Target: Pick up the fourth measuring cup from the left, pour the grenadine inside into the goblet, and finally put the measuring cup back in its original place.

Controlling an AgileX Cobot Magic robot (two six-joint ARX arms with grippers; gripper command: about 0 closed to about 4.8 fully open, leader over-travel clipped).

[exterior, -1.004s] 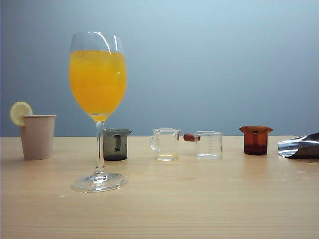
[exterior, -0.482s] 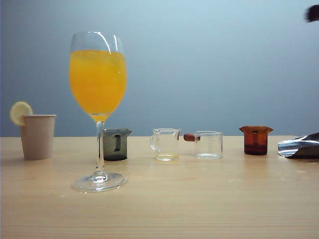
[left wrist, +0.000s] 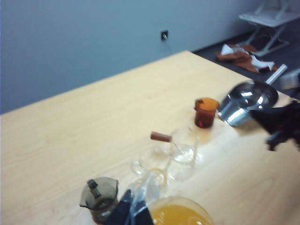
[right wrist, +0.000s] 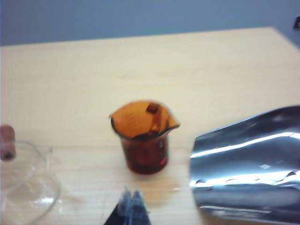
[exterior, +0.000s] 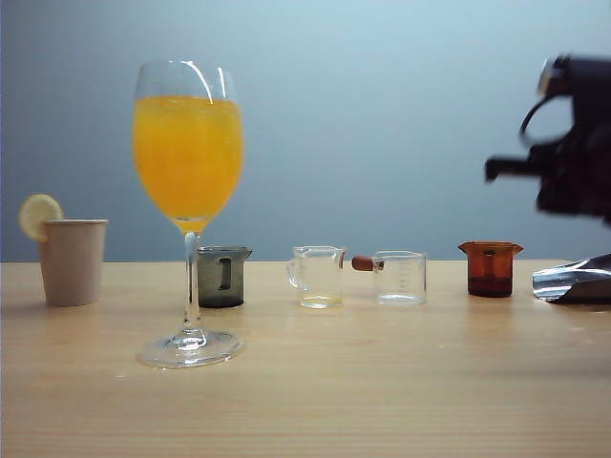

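Note:
The fourth measuring cup [exterior: 490, 268] is amber-brown and stands on the table at the right end of the row of cups. Dark red grenadine [right wrist: 146, 161] fills its bottom. The goblet [exterior: 188, 191], tall and full of orange juice, stands at the left front. My right gripper [right wrist: 132, 200] is shut and empty, hovering just short of the amber cup [right wrist: 145, 138]. Its black arm [exterior: 578, 162] hangs above and to the right of that cup. My left gripper [left wrist: 133, 212] looks shut and empty, above the goblet's rim [left wrist: 180, 213] and beside the grey cup.
A smoky grey cup [exterior: 221, 277], a clear cup [exterior: 318, 277] and a clear cup with a red-brown handle [exterior: 399, 278] stand in the row. A shiny metal vessel [exterior: 573, 281] lies right of the amber cup. A paper cup with a lemon slice [exterior: 72, 260] stands far left.
My right arm has come into the exterior view from the upper right and dropped toward the amber cup. The cups and the goblet have not moved.

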